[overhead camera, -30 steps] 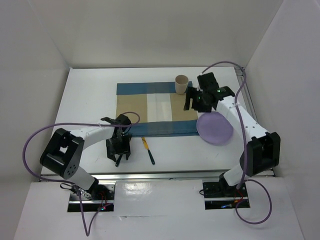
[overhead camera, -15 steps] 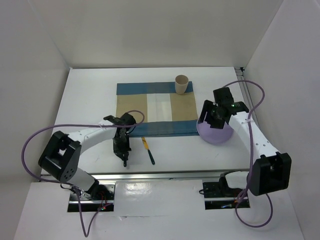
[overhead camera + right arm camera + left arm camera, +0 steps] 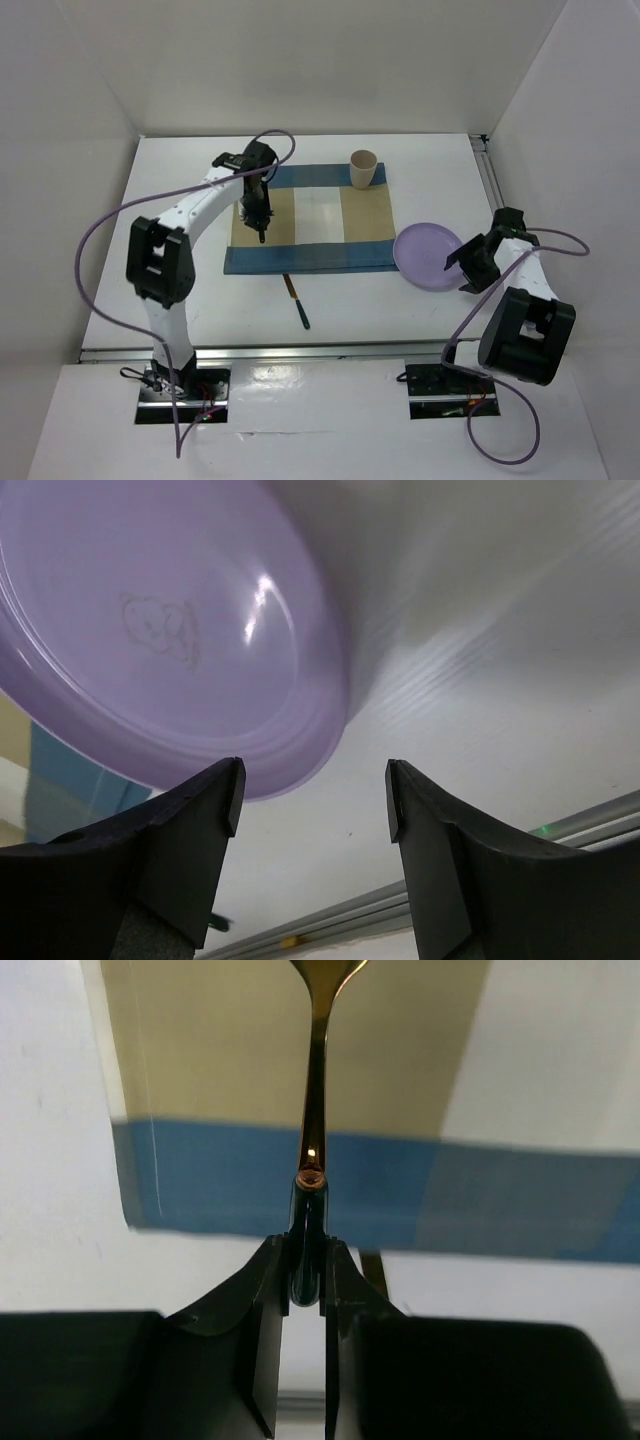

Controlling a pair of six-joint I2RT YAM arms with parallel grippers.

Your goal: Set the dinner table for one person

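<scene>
My left gripper (image 3: pixel 261 218) hangs over the left tan part of the striped placemat (image 3: pixel 310 215), shut on the dark handle of a gold utensil (image 3: pixel 316 1080). The utensil's head runs out of the top of the left wrist view, where the jaws (image 3: pixel 307 1270) pinch the handle. A second utensil (image 3: pixel 297 303) lies on the white dinner table (image 3: pixel 180 180) in front of the placemat. A tan cup (image 3: pixel 363 168) stands on the placemat's far right corner. My right gripper (image 3: pixel 464 268) is open at the right rim of the purple plate (image 3: pixel 428 257), with nothing between its fingers (image 3: pixel 315 800).
The plate (image 3: pixel 150 630) lies on the table right of the placemat, overlapping its near right corner. A metal rail (image 3: pixel 400 910) runs along the table's edge close to the right gripper. White walls enclose the table on three sides.
The left gripper shut on a utensil near the table's front and carried it up over the placemat. The right gripper moved from beside the cup down to the plate's right side.
</scene>
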